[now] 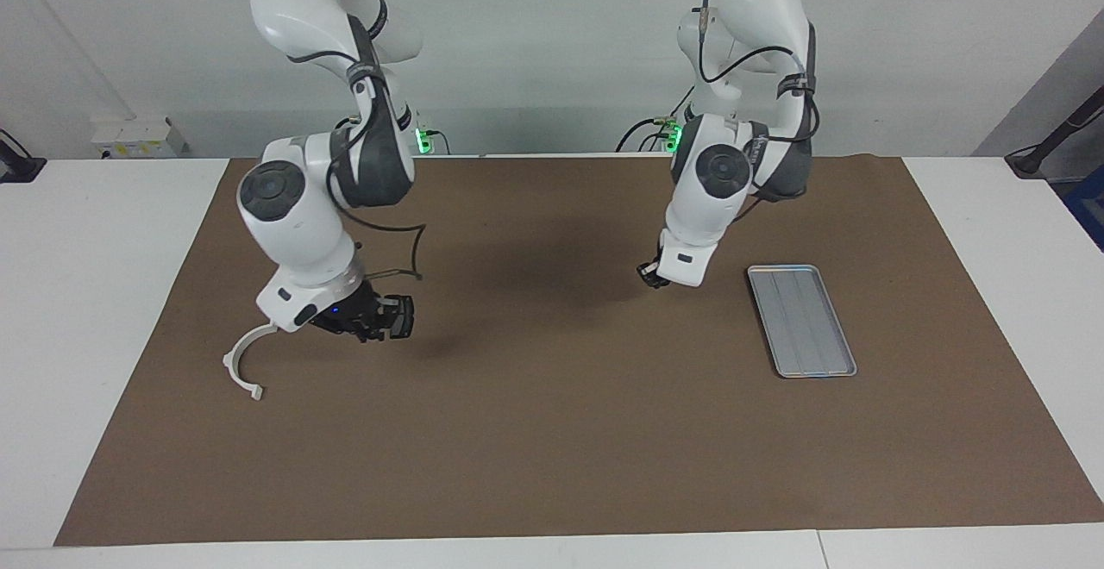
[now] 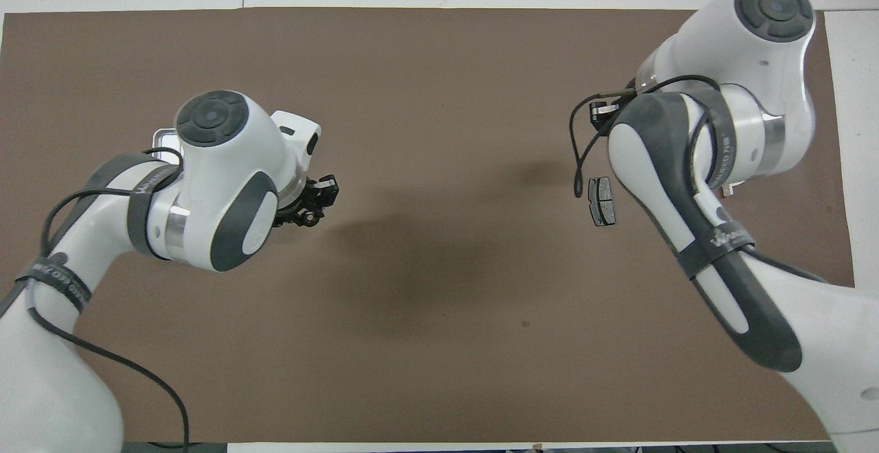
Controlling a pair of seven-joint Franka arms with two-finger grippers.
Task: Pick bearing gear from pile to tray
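The pile lies toward the right arm's end of the table: a white half-ring bracket (image 1: 241,360) and a dark grey brake pad (image 2: 602,200). No bearing gear shows; the right arm hides part of the pile. My right gripper (image 1: 392,323) (image 2: 603,111) hangs low over the mat beside the bracket, most likely shut on something, but I cannot make out what. The ribbed silver tray (image 1: 800,321) lies toward the left arm's end, and only its corner (image 2: 159,138) peeks out in the overhead view. My left gripper (image 1: 649,276) (image 2: 319,200) hovers over the mat next to the tray.
A brown mat (image 1: 552,431) covers most of the white table (image 1: 95,310). A black cable loop (image 1: 418,250) dangles from the right arm's wrist. The mat's middle, between the two grippers, is bare.
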